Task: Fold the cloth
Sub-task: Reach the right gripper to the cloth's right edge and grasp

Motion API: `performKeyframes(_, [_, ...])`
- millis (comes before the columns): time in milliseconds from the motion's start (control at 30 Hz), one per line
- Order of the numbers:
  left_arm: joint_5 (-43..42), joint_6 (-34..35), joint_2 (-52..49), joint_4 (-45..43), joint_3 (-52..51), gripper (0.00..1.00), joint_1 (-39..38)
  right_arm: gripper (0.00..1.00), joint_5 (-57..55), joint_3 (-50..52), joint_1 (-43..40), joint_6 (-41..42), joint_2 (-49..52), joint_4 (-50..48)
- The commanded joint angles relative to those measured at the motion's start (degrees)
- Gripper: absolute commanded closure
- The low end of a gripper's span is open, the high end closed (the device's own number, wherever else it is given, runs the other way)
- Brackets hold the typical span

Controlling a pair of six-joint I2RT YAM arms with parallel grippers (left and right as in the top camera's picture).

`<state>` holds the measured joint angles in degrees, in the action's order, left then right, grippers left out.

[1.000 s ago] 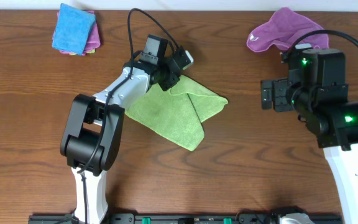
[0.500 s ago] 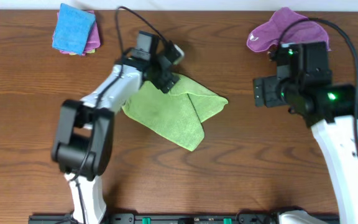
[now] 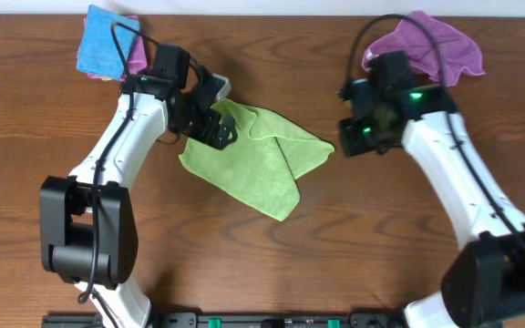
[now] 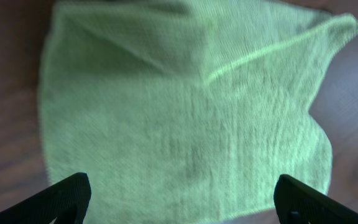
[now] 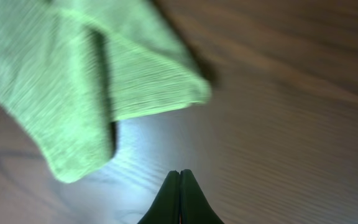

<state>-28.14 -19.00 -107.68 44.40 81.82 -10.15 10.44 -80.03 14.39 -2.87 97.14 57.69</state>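
Cloth (image 3: 258, 159) lies flat around the middle of the table (image 3: 262, 264), a bit toward the far edge and left of centre, with its near corner pointing at the front edge. Progress, as a judgement: one rough fold looks done, since a flap overlaps the main panel on the right side. But the edges do not line up and the outline is a lopsided diamond, so squaring-up and at least one more fold appear left. Left gripper (image 4: 182, 186) is over the cloth's far-left part, fingers spread wide, nothing between them, released; contact with the fabric cannot be told. Right gripper (image 5: 180, 186) is off the cloth's right corner, fingers pressed together, empty, over bare wood just beside the cloth. Farther back, a purple cloth (image 3: 422, 46) is bunched at the far right edge and a blue cloth (image 3: 103, 41) sits at the far left corner, both well apart from the task cloth. View differences: overhead alone gives both arms, the whole outline and the other cloths. Left wrist view, blurred, shows a raised hem running diagonally across the upper layer, plus the spread fingertips that overhead hides under the wrist. Right wrist view shows the doubled edge at the corner with a dark gap between layers, and that the clenched tips grip nothing, which overhead cannot settle.
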Motion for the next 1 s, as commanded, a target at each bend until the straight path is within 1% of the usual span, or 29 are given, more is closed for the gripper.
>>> performKeyframes(0, [-1.49,0.63,-0.63,1.90,-1.22,0.05,0.07,0.98,-0.07,0.26,4.50,-1.03,-1.66,1.05])
performKeyframes(133, [-1.99,-0.09,-0.55,6.47,-1.33,0.05,0.07,0.98,-4.02,1.51,6.64,-0.63,-7.28,2.12])
performKeyframes(167, [-1.97,-0.35,-0.52,7.65,-1.33,0.04,0.07,0.99,-4.00,3.32,6.67,-0.48,-9.16,1.79])
performKeyframes(200, [-1.99,-1.01,-0.50,9.09,-1.46,0.05,-0.04,0.99,-4.00,7.34,6.64,0.07,-11.87,0.42])
performKeyframes(267, [-1.97,-1.40,-0.37,9.73,-2.29,0.05,-0.04,0.99,-3.96,15.32,6.64,1.88,-15.69,-4.44])
performKeyframes(333, [-1.99,-1.36,-0.24,9.03,-4.28,0.04,-0.02,0.99,-2.60,24.57,6.64,3.69,-19.15,-13.51])
performKeyframes(400, [-2.01,-1.07,-0.24,6.21,-6.93,0.05,0.02,0.99,-0.87,29.03,6.64,5.20,-19.89,-20.33])
performKeyframes(467, [-1.88,-0.11,-0.26,2.56,-8.85,0.04,0.02,0.99,-0.68,30.38,6.64,7.15,-19.12,-24.55])
performKeyframes(567, [-0.52,1.77,-0.26,-2.38,-9.38,0.05,0.02,0.99,-0.52,30.42,6.64,6.27,-15.58,-30.62])
performKeyframes(633, [2.10,2.99,-0.26,-4.52,-9.40,0.05,0.02,0.99,-0.52,30.42,6.64,5.97,-12.28,-34.32])
performKeyframes(800, [10.75,4.50,-0.26,-6.01,-9.40,0.04,-0.04,0.99,0.44,30.21,6.64,6.80,-3.39,-43.23])
performKeyframes(967, [10.97,5.51,-0.68,-6.60,-9.44,0.05,-0.04,0.99,0.57,30.03,6.64,11.39,1.11,-51.71])
